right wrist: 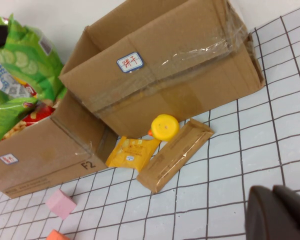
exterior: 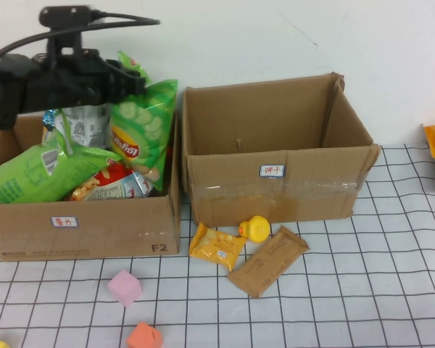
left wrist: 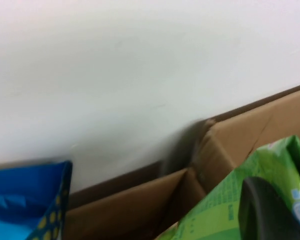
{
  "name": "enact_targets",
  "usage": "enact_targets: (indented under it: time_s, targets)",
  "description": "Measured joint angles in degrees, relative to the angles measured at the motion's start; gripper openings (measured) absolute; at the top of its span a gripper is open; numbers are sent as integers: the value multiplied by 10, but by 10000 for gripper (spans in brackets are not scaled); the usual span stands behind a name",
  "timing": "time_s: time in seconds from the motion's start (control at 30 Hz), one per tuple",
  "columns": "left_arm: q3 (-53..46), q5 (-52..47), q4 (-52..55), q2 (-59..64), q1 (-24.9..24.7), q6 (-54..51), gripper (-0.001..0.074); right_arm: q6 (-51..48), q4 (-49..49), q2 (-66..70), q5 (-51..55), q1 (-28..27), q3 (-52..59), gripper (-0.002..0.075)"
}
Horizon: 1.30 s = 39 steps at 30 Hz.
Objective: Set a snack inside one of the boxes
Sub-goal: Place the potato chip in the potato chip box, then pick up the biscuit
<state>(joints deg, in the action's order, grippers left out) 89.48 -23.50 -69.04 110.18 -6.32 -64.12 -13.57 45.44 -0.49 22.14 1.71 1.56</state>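
White wall (exterior: 275, 36), gridded table (exterior: 362, 304); left pincer (exterior: 134, 76) grips chip bag (exterior: 141, 130), right pincer (right wrist: 277, 215) closed.

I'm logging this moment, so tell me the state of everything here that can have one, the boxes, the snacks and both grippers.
left gripper: shut on green chip bag, over left box.
green chip bag: held upright, partly in left box.
left box: open, full of snacks.
right box: open, looks empty.
right gripper: shut, holding nothing, above the table.
brown packet: flat on table.
yellow packet: flat on table.
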Motion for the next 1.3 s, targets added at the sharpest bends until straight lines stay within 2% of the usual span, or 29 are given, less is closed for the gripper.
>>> enact_targets:
  time_s: [0.17,0.23,0.33,0.5,0.57,0.7,0.83,0.97,1.03,1.17,1.2,1.3]
  targets:
    - [5,-29,3,8,21,0,9,-5,0,0,0,0,0,-1]
    - [6,-35,17,13,25,0,33,-6,0,0,0,0,0,-1]
    - [7,-38,43,25,26,0,140,-8,0,0,0,0,0,-1]
    - [9,-30,55,35,26,11,406,-9,0,0,0,0,0,-1]
    - [9,-19,57,34,26,15,468,-9,0,0,0,0,0,-1]
    - [9,-12,67,7,33,16,505,-10,0,0,0,0,0,-1]
    - [9,-28,73,-53,53,14,490,-10,0,0,0,0,0,-1]
    - [9,-86,106,-126,77,22,422,-10,0,0,0,0,0,-1]
    - [9,-133,138,-159,91,49,346,-10,0,0,0,0,0,-1]
    - [9,-243,218,-223,112,105,113,-16,1,0,-6,0,0,-1]
    - [8,-264,236,-239,117,115,74,-19,3,0,-9,0,0,-1]
    - [-21,-285,263,-292,119,139,22,-23,12,0,-10,0,0,-1]
